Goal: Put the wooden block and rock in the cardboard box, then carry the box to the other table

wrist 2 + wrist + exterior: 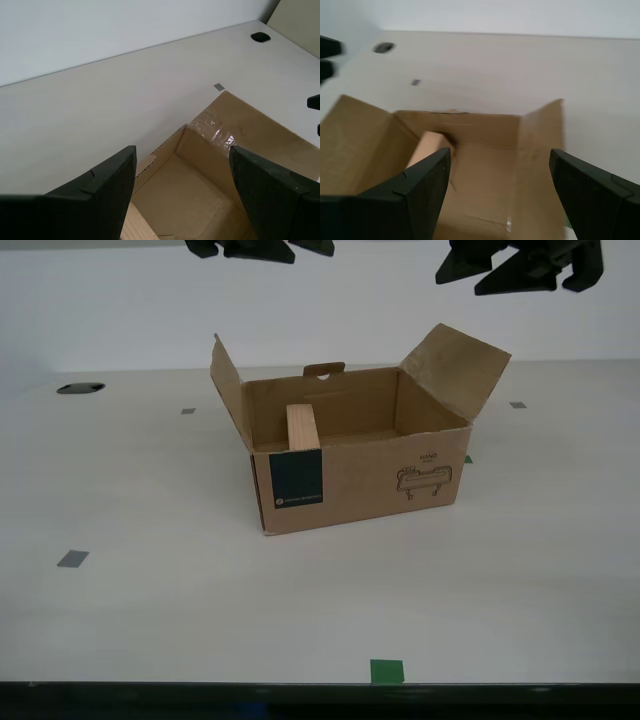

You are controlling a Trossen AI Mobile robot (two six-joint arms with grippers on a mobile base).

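In the exterior view we see the cardboard box point(365, 475) open on the bench point(150, 540) with the wooden block point(303, 427) upright inside, both arms raised above; in each wrist view, my second gripper point(182, 187) and my first gripper point(500, 192) hover over it, jaws apart.

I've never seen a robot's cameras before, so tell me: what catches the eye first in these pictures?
An open cardboard box sits mid-table in the exterior view, flaps spread, with a dark teal label on its front. A wooden block stands inside, against the wall behind that label. Two black pincers hang open above it: my first pincer and my second pincer.
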